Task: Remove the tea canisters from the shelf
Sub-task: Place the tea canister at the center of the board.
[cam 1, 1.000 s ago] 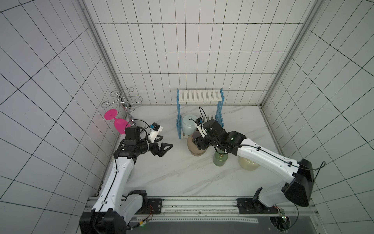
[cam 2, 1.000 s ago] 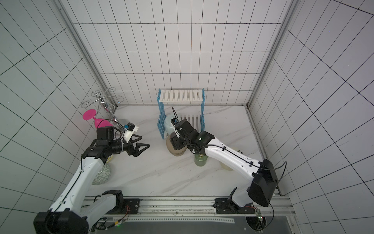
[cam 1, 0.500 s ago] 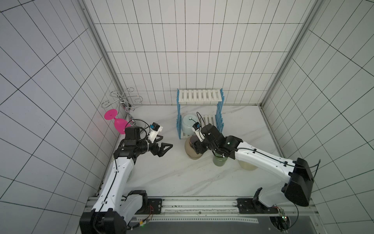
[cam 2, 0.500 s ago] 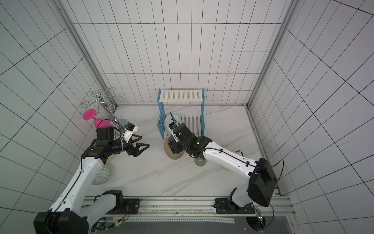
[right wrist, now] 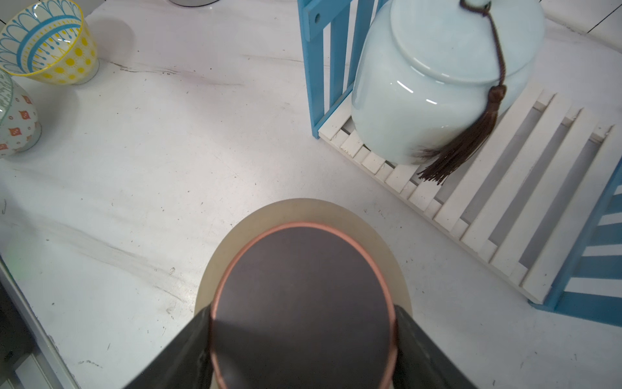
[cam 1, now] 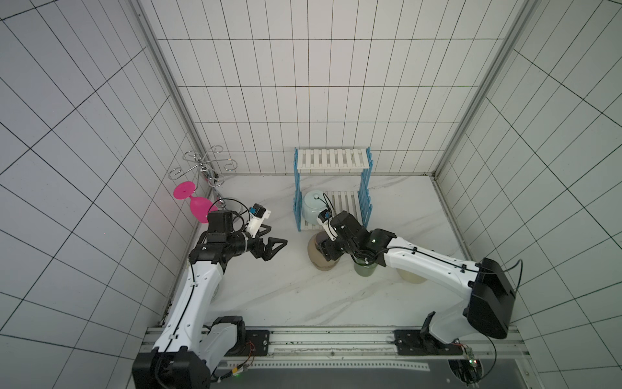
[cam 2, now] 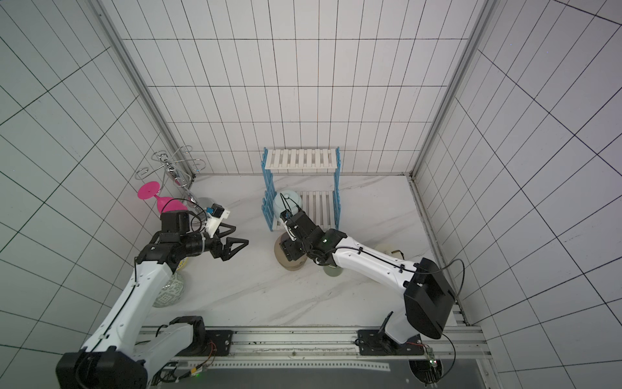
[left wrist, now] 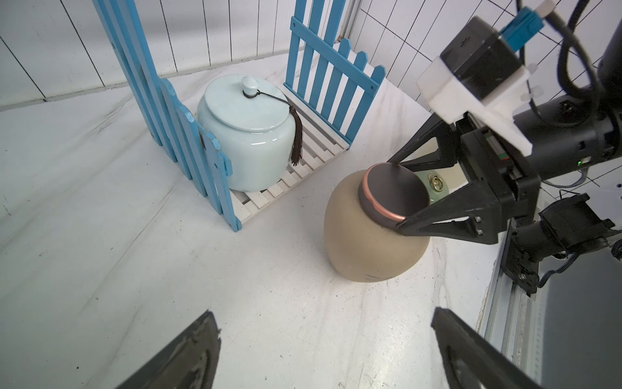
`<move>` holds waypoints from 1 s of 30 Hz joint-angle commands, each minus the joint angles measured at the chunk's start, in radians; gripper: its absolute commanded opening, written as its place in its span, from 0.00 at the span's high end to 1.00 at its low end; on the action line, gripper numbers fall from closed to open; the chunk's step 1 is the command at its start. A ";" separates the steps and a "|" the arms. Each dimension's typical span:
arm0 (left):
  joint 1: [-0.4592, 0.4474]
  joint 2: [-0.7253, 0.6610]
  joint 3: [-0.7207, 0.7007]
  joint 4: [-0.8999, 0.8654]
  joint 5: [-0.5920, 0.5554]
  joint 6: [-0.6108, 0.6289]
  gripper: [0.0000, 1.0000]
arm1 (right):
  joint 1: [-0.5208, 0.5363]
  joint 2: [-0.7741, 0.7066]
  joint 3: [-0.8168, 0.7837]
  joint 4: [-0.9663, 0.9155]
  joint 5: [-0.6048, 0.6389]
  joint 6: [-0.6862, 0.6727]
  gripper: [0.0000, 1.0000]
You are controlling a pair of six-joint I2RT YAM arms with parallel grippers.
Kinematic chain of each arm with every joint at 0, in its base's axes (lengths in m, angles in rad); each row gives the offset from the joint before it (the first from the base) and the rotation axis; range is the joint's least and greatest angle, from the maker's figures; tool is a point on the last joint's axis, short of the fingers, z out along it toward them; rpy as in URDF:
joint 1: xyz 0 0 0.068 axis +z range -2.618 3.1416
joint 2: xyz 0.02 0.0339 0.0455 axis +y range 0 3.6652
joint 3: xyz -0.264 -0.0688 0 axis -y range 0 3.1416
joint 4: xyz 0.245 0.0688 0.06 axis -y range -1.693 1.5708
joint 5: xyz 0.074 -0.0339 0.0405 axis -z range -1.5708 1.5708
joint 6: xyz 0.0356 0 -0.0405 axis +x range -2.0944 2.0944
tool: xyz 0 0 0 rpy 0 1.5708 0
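Observation:
A tan-brown tea canister [cam 1: 314, 256] [left wrist: 370, 242] hangs just above the white table in front of the shelf [cam 1: 331, 161]. My right gripper [right wrist: 303, 310] [left wrist: 395, 193] is shut on its dark lid [right wrist: 303, 269], one finger on each side. A pale-blue canister [cam 1: 311, 205] [right wrist: 420, 84] with a dark tassel sits on the shelf's lower board [right wrist: 505, 202]. Partly under my right arm, a sage-green canister [cam 1: 365, 269] and a cream one [cam 2: 387, 251] stand on the table. My left gripper [cam 1: 278, 234] [left wrist: 321, 315] hovers open and empty, left of the tan canister.
A chrome curly stand [cam 1: 202, 166] with a pink glass [cam 1: 198, 205] fills the back left corner. Patterned bowls [right wrist: 43, 43] [cam 2: 170, 289] sit near the left arm. The arms' rail [cam 1: 333, 340] runs along the front edge. The shelf's top board is bare.
My right gripper has lowered the tan-brown canister toward the table, in front of the shelf. The left arm has stayed still.

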State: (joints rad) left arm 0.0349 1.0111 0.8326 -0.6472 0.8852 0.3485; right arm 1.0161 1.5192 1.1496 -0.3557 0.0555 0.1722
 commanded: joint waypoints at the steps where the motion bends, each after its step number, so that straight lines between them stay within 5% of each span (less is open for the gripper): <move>1: 0.005 -0.003 -0.009 0.017 0.014 0.006 0.01 | 0.008 -0.006 -0.012 0.110 -0.012 0.006 0.67; 20: 0.006 -0.002 -0.010 0.016 0.014 0.009 0.01 | 0.023 0.003 -0.036 0.090 -0.028 0.021 0.66; 30: 0.007 -0.002 -0.011 0.017 0.015 0.010 0.01 | 0.045 -0.001 -0.005 0.054 -0.011 0.007 0.40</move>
State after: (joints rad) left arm 0.0357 1.0111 0.8326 -0.6476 0.8852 0.3485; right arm 1.0470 1.5307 1.1313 -0.3431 0.0406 0.1764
